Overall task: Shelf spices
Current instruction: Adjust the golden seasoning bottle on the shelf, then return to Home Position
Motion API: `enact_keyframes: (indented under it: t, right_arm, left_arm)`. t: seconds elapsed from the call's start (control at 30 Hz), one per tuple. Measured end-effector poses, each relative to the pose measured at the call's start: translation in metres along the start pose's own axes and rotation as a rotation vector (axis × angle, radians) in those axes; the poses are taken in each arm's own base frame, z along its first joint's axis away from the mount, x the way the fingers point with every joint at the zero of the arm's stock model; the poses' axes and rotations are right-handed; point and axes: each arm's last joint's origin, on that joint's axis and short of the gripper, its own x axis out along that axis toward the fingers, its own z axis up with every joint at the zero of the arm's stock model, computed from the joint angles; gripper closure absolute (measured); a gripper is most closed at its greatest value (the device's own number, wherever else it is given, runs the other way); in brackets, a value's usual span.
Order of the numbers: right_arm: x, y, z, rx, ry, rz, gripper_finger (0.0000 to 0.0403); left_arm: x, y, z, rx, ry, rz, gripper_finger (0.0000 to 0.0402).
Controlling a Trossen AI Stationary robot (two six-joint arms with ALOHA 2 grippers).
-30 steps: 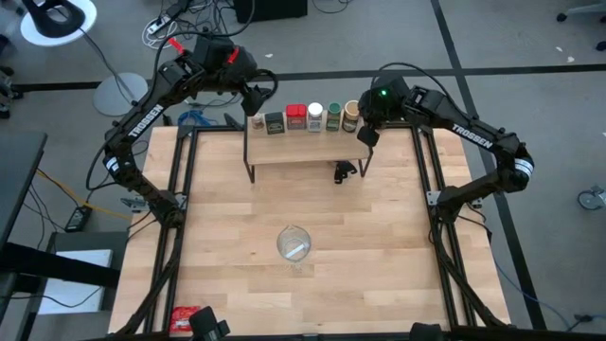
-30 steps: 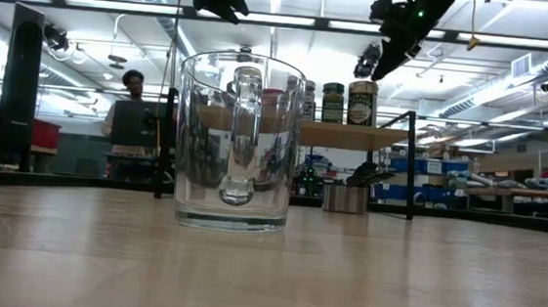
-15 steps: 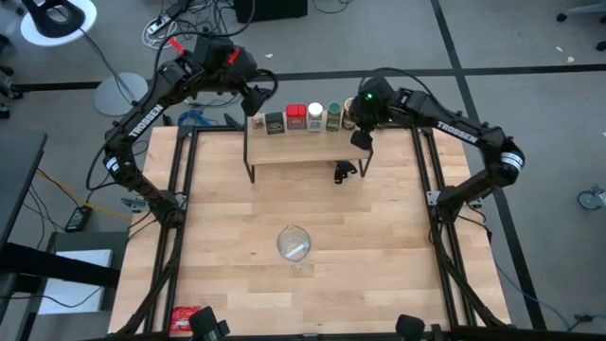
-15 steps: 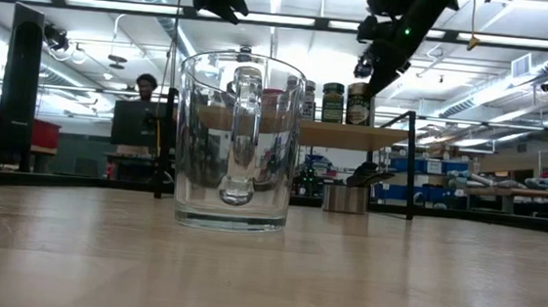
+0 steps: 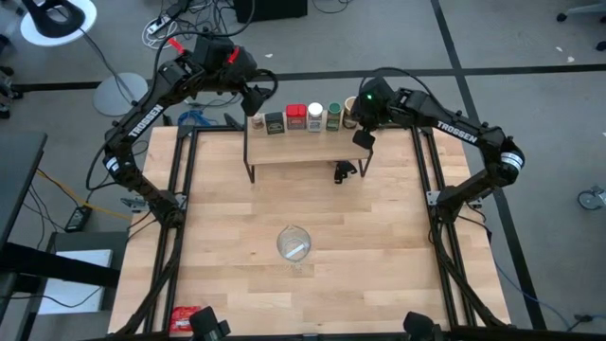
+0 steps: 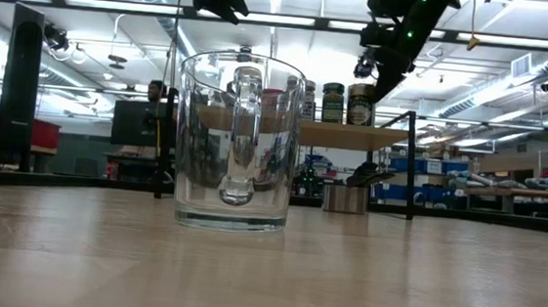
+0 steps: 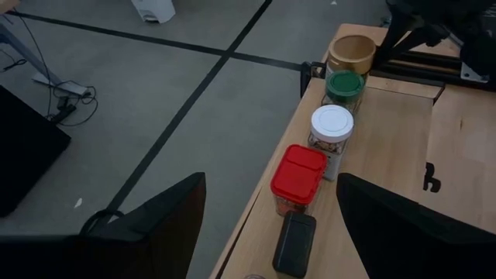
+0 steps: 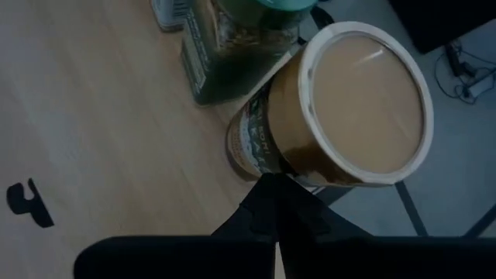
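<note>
The left end effector (image 5: 258, 96) hovers open above the shelf's (image 5: 303, 147) left end. Six spices (image 5: 305, 117) line the plank. The right end effector (image 5: 363, 138), closed and empty, touches the tan-lidded jar (image 8: 341, 108); probably nudging it into line, then retreating.

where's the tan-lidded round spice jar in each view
High view: tan-lidded round spice jar at the right end of the row on the light wood shelf, partly under the right arm.
Low view: on the shelf, right of the green-lidded jar, jar at.
Left wrist view: farthest in the row.
Right wrist view: close up, fills the middle.
Shared landmark: the green-lidded jar is its neighbour in every view.
</note>
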Motion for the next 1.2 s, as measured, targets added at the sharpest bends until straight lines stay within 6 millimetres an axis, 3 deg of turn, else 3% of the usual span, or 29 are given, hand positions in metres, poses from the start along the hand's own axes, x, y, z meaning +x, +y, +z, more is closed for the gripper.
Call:
enact_keyframes:
  t: [0.33, 0.5, 0.73, 0.9, 1.07, 1.2]
  right_arm:
    - [-0.001, 0.004, 0.0, 0.003, 0.014, 0.002, 0.0403]
    - [-0.019, 0.019, 0.007, -0.011, -0.086, 0.021, 0.0403]
    - [-0.092, 0.035, 0.016, -0.048, -0.48, 0.077, 0.0403]
    - [-0.153, 0.037, 0.002, -0.067, -0.745, 0.139, 0.0403]
    - [-0.198, 0.039, -0.028, -0.095, -0.917, 0.175, 0.0403]
    - [-0.21, 0.04, -0.062, -0.088, -1.058, 0.176, 0.0403]
  left_arm:
    - [0.0, 0.0, 0.0, -0.001, 0.003, -0.001, 0.0106]
    - [-0.01, 0.001, 0.002, 0.01, -0.037, 0.013, 0.0106]
    - [-0.082, -0.003, 0.01, 0.032, -0.251, 0.052, 0.0106]
    - [-0.147, -0.015, 0.002, 0.029, -0.392, 0.004, 0.0106]
    - [-0.201, -0.026, -0.022, 0.025, -0.498, 0.032, 0.0106]
    - [-0.232, -0.039, -0.063, 0.01, -0.569, 0.082, 0.0106]
